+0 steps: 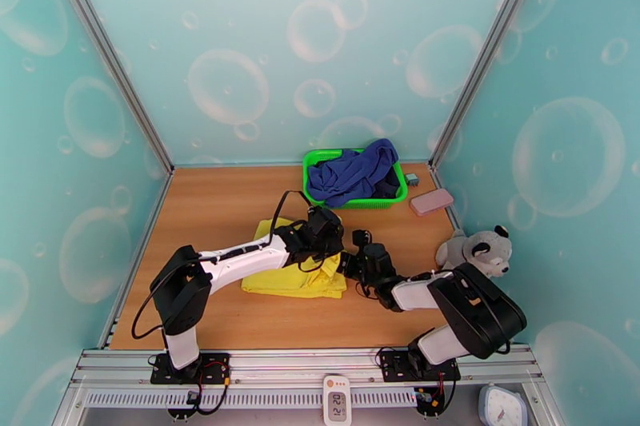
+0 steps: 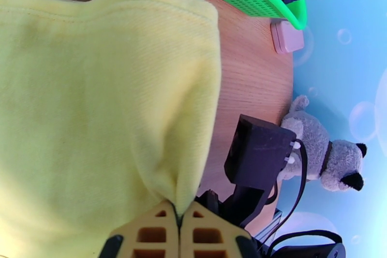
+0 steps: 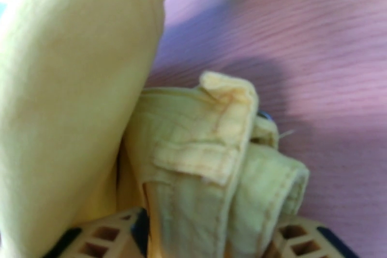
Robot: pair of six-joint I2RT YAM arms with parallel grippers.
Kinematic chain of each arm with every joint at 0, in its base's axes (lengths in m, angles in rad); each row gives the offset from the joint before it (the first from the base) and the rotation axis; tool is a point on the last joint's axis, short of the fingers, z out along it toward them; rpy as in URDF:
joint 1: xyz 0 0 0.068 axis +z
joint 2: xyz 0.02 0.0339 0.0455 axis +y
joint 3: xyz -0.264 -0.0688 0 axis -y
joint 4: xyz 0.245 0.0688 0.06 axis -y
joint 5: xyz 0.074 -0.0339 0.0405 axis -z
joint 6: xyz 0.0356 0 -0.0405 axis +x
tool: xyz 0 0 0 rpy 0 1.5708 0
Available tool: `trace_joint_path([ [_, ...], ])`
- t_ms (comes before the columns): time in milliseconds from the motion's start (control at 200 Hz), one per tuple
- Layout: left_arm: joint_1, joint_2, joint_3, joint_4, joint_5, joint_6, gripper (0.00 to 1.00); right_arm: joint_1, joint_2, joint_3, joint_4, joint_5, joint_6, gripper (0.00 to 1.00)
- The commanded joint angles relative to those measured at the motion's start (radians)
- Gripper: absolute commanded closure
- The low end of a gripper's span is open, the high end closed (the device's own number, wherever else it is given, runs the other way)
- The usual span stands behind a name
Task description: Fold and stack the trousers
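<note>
Yellow trousers (image 1: 272, 280), folded bundle, long axis roughly left-right across table (image 1: 224, 204).

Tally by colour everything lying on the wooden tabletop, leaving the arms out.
Yellow: 1, trousers
Green: 1, basket
Blue: 1, garment in the basket
Pink: 1, flat case
Grey: 2, raccoon plush and small block
Total: 6

Basket (image 1: 362, 203) far, plush (image 1: 478, 250) rt, trousers (image 1: 272, 280) ctr; table (image 1: 216, 212) lft free
</note>
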Motion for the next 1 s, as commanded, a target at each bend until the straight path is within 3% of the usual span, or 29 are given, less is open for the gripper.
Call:
trace_joint_path([
  [0, -0.006, -0.035, -0.063, 0.158, 0.068, 0.045, 0.84, -0.023, -0.185, 0.001, -0.183, 0.087, 0.002, 0.37],
  [70, -0.003, -0.077, -0.119, 0.266, 0.108, 0.121, 0.66, -0.042, -0.306, 0.007, -0.334, 0.152, -0.006, 0.36],
  [135, -0.001, -0.128, -0.161, 0.312, 0.081, 0.167, 0.49, -0.067, -0.439, 0.007, -0.474, 0.223, -0.011, 0.35],
  [260, 0.034, -0.268, -0.247, 0.378, 0.013, 0.337, 0.22, -0.076, -0.611, 0.021, -0.567, 0.316, -0.061, 0.36],
  [275, 0.046, -0.286, -0.257, 0.375, 0.008, 0.360, 0.17, -0.075, -0.618, 0.025, -0.561, 0.313, -0.071, 0.36],
  [290, 0.059, -0.303, -0.266, 0.373, 0.008, 0.384, 0.03, -0.073, -0.620, 0.029, -0.555, 0.308, -0.079, 0.36],
  [300, 0.068, -0.314, -0.274, 0.369, 0.010, 0.398, 0.01, -0.073, -0.620, 0.033, -0.550, 0.303, -0.086, 0.36],
  [395, 0.197, -0.404, -0.357, 0.330, 0.029, 0.502, 0.00, -0.047, -0.537, 0.082, -0.458, 0.214, -0.122, 0.36],
  [520, 0.396, -0.454, -0.478, 0.284, 0.131, 0.626, 0.01, 0.030, -0.300, 0.198, -0.321, 0.056, -0.150, 0.36],
  [665, 0.593, -0.371, -0.519, 0.235, 0.380, 0.716, 0.00, 0.095, -0.038, 0.293, -0.154, -0.100, -0.055, 0.38],
  [750, 0.631, -0.300, -0.514, 0.161, 0.407, 0.763, 0.01, 0.102, 0.004, 0.277, -0.109, -0.107, -0.002, 0.39],
  [995, 0.642, -0.194, -0.519, 0.061, 0.456, 0.797, 0.00, 0.063, -0.050, 0.186, -0.277, -0.048, -0.011, 0.37],
])
